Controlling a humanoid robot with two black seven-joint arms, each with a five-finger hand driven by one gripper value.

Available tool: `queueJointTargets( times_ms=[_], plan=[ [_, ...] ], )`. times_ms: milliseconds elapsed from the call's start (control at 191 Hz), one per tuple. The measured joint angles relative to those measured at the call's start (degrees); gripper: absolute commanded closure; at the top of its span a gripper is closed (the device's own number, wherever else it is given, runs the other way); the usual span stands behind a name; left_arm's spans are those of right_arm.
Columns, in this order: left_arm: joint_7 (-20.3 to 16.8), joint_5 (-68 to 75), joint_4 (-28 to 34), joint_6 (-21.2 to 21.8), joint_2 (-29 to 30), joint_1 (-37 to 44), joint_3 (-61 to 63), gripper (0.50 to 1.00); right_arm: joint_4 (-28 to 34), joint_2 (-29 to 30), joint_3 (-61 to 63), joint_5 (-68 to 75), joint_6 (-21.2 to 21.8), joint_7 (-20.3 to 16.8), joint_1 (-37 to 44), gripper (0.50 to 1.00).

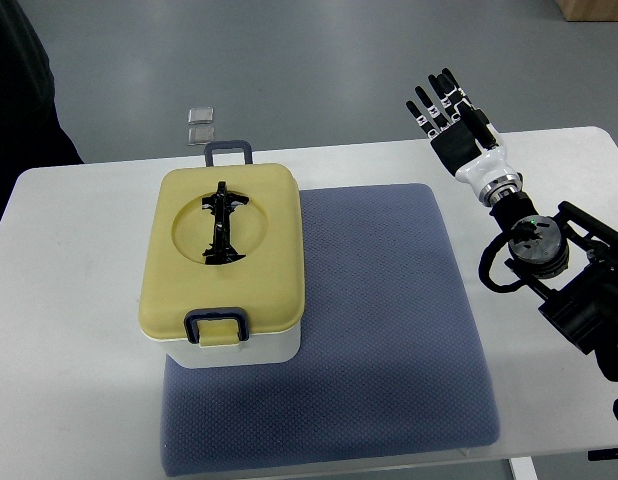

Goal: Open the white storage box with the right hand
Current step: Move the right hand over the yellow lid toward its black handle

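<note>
One white storage box (225,350), lid (224,250) shut and contents hidden, is set toward the counter's (79,400) left edge; the right robot hand (451,110) is held open, empty, at the far right corner.

White table, blue-grey mat, grey floor beyond.

A white table (79,330) with rounded corners fills most of the frame; a blue-grey textured mat (389,330) lies across its centre and lower part. On the grey floor (319,60) above the table's far edge sit two small pale squares (200,124). A dark shape (19,90) fills the upper left.
</note>
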Motion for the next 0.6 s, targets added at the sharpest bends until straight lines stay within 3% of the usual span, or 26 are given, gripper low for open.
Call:
queueJointTargets(
  times_ms=[371,601],
  plan=[
    [0.0,0.0,0.01,0.34,0.0,0.0,-0.02,0.5,0.0,-0.5,-0.21,-5.63,-0.23,-0.07,2.66,0.57],
    [0.0,0.01,-0.08,-0.03,0.0,0.01,0.1,0.5,-0.03,-3.54,-6.9,-22.68,-3.07,0.24,14.07,0.57]
  ],
)
